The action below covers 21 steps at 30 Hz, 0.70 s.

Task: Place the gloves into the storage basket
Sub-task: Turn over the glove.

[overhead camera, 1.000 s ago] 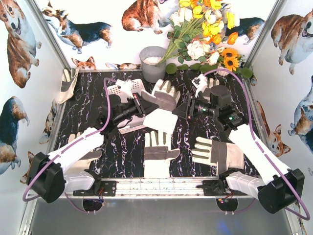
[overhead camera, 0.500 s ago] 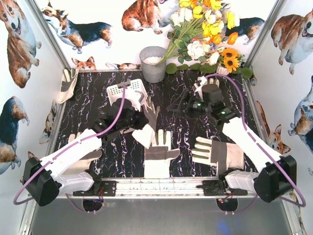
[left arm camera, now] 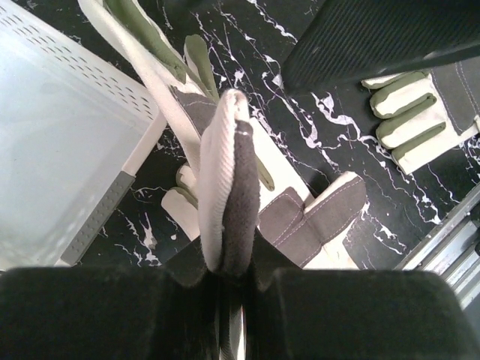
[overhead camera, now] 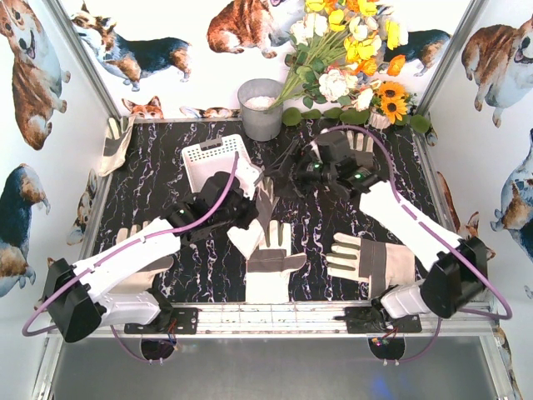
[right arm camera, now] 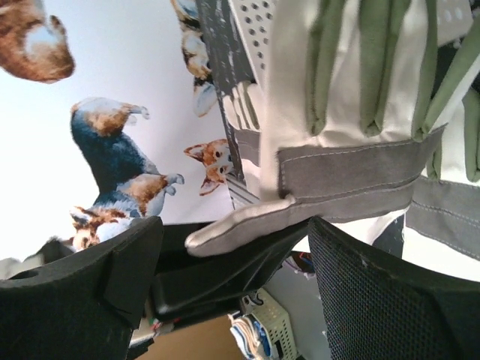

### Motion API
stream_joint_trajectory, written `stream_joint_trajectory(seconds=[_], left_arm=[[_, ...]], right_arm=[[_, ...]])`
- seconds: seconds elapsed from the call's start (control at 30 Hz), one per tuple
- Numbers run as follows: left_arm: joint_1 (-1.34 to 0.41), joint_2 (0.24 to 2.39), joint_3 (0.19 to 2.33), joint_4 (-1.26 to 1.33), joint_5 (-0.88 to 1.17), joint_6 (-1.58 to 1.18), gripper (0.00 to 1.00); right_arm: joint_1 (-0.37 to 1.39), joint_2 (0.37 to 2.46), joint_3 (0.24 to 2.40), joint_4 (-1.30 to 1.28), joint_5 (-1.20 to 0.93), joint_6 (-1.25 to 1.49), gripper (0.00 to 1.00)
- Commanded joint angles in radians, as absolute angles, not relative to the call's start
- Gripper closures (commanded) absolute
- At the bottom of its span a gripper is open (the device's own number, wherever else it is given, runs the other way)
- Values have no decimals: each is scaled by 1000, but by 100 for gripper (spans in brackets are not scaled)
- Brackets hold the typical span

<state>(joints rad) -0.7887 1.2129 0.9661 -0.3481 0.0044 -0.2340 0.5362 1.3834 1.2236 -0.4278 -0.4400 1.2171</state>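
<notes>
Top view: left gripper (overhead camera: 237, 210) clamped on a glove (overhead camera: 261, 208), just right of the storage basket (overhead camera: 215, 158), far centre; right gripper (overhead camera: 287, 173) spread wide, gripping nothing.
Left wrist: glove thumb pinched; basket at left.
Right wrist: jaws apart, glove just beyond.

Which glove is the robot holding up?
The glove beside the white basket, pinched on edge in the left gripper. The three front gloves lie flat, untouched.

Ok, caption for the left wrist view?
Left gripper shut on a glove, storage basket alongside, other gloves below.
</notes>
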Motion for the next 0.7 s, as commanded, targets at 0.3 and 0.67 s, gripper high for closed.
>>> stream_joint_trajectory(seconds=[0.3,0.67], left_arm=[[-856,1274,1042,-401,-46,-155,100],[-885,1320,1082,-419,-43,-114,100]], right_arm=[[571,1516,1251,-452,-540,1267,21],[590,1561,1225,-536,-536,1176,39]])
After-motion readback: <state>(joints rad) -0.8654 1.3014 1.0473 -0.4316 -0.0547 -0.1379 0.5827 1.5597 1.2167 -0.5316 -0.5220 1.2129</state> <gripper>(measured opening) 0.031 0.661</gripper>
